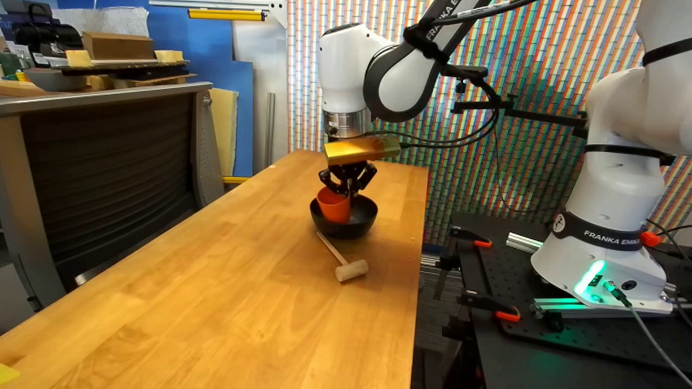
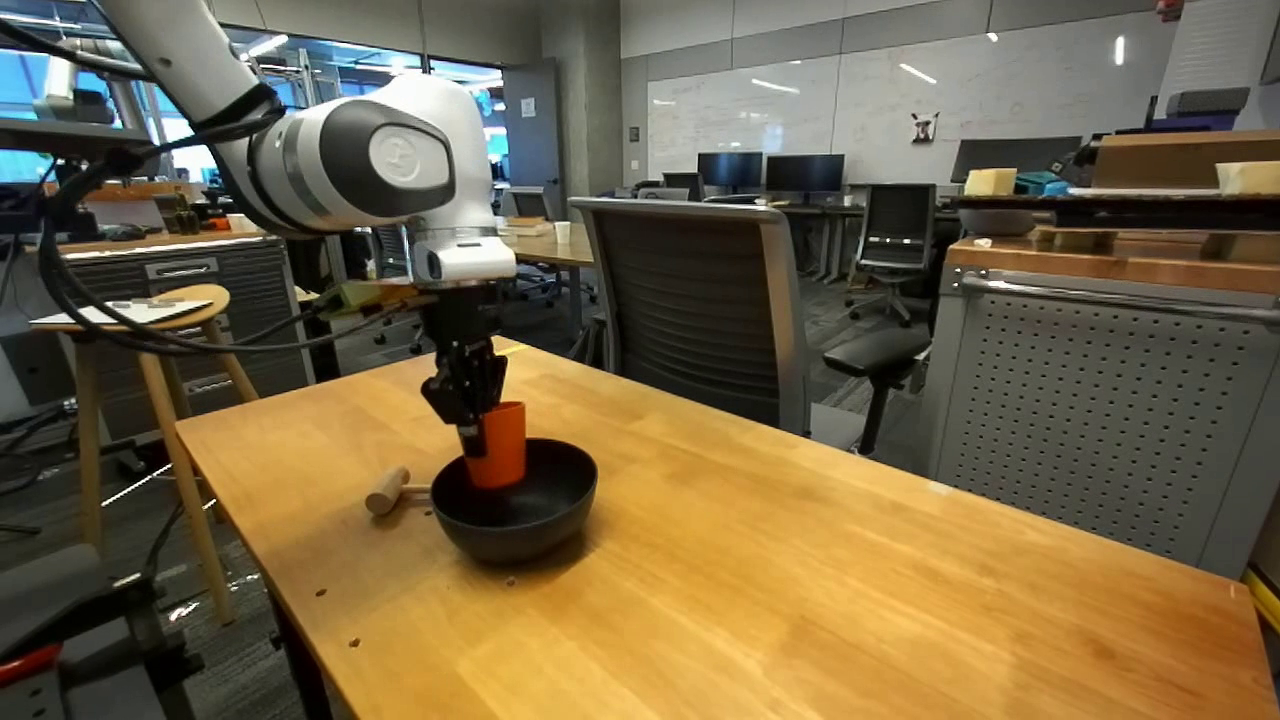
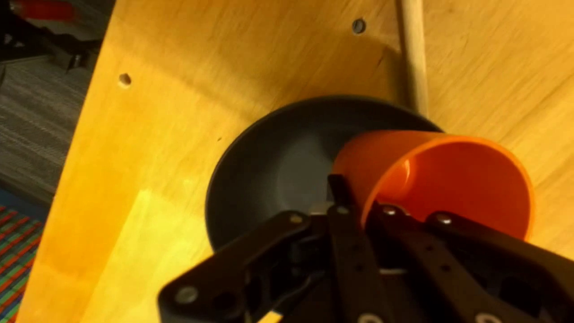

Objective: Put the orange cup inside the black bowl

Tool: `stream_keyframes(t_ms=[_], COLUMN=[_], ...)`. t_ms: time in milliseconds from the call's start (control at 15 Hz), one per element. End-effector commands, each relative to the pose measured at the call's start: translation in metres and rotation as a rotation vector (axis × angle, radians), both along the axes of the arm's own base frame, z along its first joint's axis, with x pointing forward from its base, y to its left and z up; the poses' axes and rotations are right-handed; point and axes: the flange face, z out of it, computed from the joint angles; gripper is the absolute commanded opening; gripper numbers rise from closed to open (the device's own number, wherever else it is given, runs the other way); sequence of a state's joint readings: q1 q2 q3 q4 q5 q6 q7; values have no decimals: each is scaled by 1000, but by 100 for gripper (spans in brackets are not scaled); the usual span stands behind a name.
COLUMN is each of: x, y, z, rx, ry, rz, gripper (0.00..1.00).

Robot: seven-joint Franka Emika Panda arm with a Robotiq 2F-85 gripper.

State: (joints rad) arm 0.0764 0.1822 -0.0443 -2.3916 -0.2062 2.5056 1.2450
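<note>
Pinched the orange cup (image 3: 434, 181) by its wall between nearly closed jaws, inside the black bowl (image 3: 291, 175) toward three o'clock in the wrist view. Included a wooden mallet (image 1: 351, 270) on the desk (image 1: 243, 281) at six o'clock from the bowl in an exterior view.

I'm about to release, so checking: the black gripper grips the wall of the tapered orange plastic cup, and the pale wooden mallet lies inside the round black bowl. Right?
No: the pale wooden mallet lies on the wooden table beside the round black bowl, not inside it, as both exterior views show. The black gripper does grip the wall of the orange plastic cup.
</note>
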Motion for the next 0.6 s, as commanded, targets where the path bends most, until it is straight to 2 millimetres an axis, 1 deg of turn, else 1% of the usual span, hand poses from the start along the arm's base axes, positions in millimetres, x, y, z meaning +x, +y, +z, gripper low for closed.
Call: stream_keyframes(t_ms=[0, 200, 533], x=[13, 17, 27], y=[-6, -18, -39], z=[-17, -25, -22], rx=[131, 195, 252], ry=[-26, -21, -31], rz=[72, 106, 154], gripper=[2, 3, 4])
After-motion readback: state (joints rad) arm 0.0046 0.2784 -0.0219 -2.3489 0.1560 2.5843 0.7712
